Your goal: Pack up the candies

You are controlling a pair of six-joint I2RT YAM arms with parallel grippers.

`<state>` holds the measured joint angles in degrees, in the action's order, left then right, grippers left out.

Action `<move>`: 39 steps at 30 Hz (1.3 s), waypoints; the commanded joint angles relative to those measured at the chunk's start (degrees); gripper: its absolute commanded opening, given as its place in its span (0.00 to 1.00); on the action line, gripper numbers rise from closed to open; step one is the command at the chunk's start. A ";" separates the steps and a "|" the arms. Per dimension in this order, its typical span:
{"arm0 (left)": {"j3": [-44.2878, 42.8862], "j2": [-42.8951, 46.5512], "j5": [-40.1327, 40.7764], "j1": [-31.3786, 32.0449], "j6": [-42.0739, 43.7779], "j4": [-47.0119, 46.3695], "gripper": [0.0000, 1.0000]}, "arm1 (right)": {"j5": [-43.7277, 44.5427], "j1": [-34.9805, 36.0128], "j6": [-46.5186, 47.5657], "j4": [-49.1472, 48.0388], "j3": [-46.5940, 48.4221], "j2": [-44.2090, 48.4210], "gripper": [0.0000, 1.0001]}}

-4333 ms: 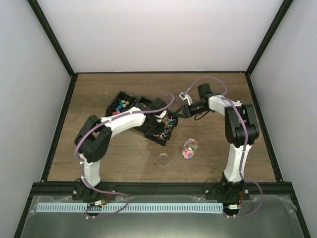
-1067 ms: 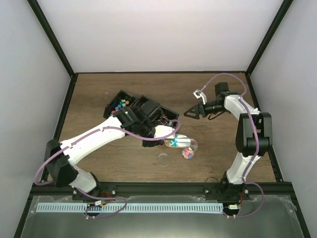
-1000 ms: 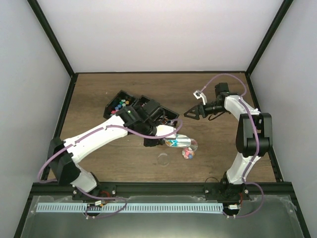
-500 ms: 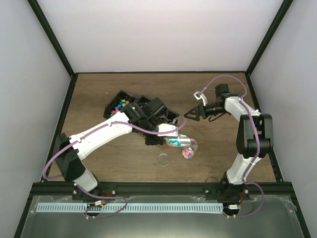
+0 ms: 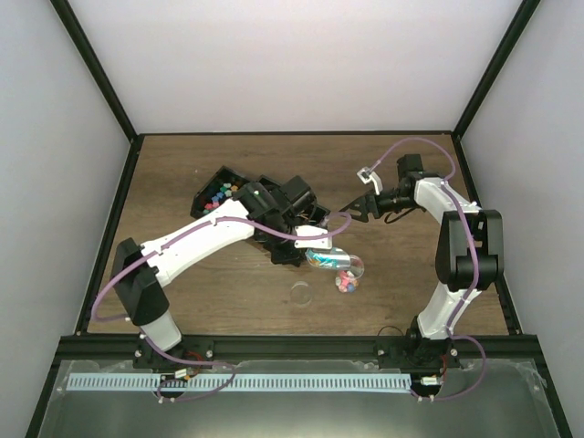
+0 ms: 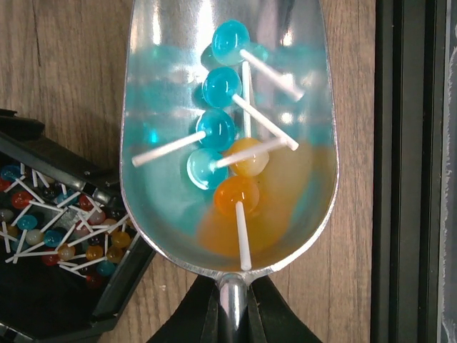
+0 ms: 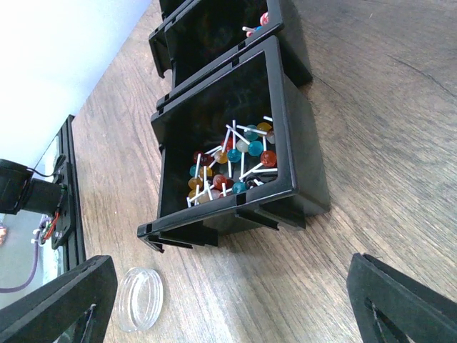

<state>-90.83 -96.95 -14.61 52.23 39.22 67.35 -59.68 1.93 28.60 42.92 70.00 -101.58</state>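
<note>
Left wrist view: loaded scoop point(image 6: 303, 107) in a closed grip

Right gripper point(image 7: 228, 304) hangs spread wide and empty near the bin point(image 7: 300, 143) of lollipops point(image 7: 232, 164). Left gripper point(image 6: 232, 304) is clamped tight on the scoop, which carries blue and orange lollipops point(image 6: 216, 128) beside the jar point(image 5: 350, 271) holding a few candies point(image 5: 345, 284).
</note>
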 commanded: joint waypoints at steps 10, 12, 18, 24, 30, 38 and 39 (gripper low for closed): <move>-5.34 -2.99 1.29 0.83 1.03 4.94 0.04 | -1.84 -1.04 0.04 -1.13 -0.71 0.83 0.91; -5.97 -3.52 1.63 0.92 1.26 5.66 0.04 | -1.89 -1.13 0.05 -1.12 -0.68 0.78 0.91; -7.89 -5.15 2.34 1.03 1.04 7.22 0.04 | -2.10 -1.27 0.06 -1.43 -0.65 0.86 0.91; -9.87 -6.42 2.80 1.21 0.42 8.43 0.04 | -2.46 -1.45 0.05 -1.60 -1.17 1.09 0.91; -10.57 -7.10 3.56 1.59 0.24 9.28 0.04 | -2.46 -1.65 0.22 -1.78 -1.61 1.23 0.91; -12.76 -8.54 4.98 2.23 -0.24 11.65 0.04 | -3.69 -1.85 -0.57 -2.79 -1.85 1.14 0.91; -13.24 -8.76 5.21 2.24 -0.45 12.05 0.04 | -3.84 -1.85 -0.77 -2.97 -2.02 1.12 0.91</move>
<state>-100.92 -104.90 -10.31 53.82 39.18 77.38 -61.45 0.71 28.38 41.15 68.18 -101.58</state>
